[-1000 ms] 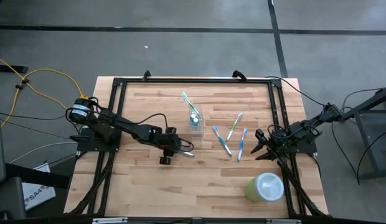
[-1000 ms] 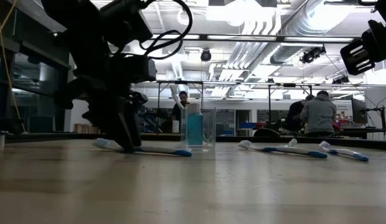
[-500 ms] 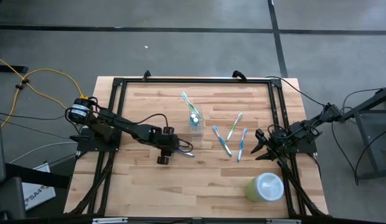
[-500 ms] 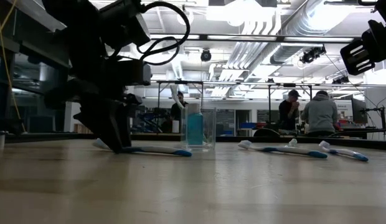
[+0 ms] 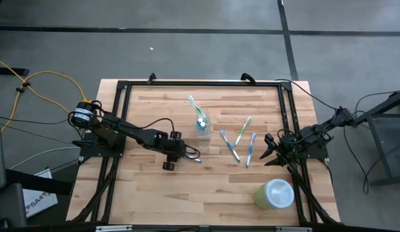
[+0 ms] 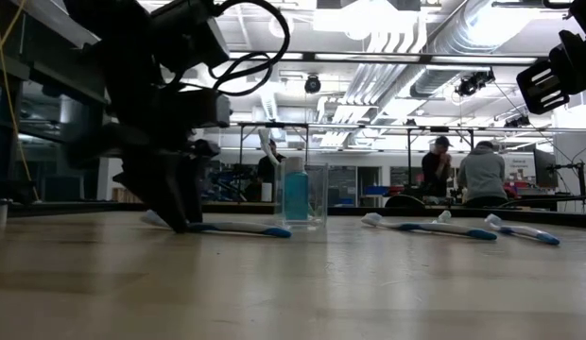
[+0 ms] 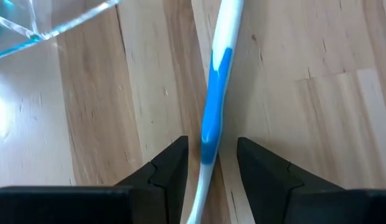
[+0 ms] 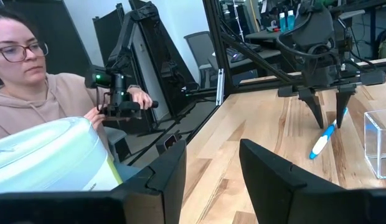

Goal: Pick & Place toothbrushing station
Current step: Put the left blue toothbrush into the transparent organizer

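Left gripper (image 7: 210,163) unchanged since half a second ago: fingers spread, straddling blue toothbrush (image 7: 215,106), ungripped. Right gripper (image 5: 270,153) parked, released.

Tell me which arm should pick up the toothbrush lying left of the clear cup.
Left. The left hand is down at the table, open, fingers either side of the blue-and-white toothbrush beside the clear cup. The right hand waits open at the table's right edge, beyond three other brushes.

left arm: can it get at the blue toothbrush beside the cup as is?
Likely yes. The left gripper is open, its fingers straddling the blue toothbrush flat on the table, with nothing between. The clear cup stands off to the side.
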`<move>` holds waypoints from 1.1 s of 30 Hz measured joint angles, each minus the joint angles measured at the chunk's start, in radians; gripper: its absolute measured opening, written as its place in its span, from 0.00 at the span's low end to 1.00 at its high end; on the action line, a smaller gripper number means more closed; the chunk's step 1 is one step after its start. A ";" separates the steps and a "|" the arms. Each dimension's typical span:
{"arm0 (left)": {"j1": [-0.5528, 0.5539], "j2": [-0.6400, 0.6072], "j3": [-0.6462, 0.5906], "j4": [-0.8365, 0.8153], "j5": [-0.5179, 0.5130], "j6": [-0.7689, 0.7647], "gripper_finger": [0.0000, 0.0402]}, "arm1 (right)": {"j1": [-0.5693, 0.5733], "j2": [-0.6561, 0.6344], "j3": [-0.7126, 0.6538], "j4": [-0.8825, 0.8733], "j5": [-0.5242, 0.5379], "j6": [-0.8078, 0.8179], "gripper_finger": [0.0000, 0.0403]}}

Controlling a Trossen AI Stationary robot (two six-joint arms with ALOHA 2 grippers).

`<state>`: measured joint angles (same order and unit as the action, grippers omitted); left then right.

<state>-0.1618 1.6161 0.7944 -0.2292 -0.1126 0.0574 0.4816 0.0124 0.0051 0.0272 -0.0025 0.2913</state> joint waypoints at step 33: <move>-0.019 0.069 0.025 0.042 -0.040 -0.068 0.33 | 0.000 0.000 0.000 -0.001 0.000 0.000 0.35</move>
<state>-0.1806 1.6855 0.8192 -0.1872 -0.1524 -0.0106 0.4814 0.0124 0.0053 0.0265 -0.0025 0.2913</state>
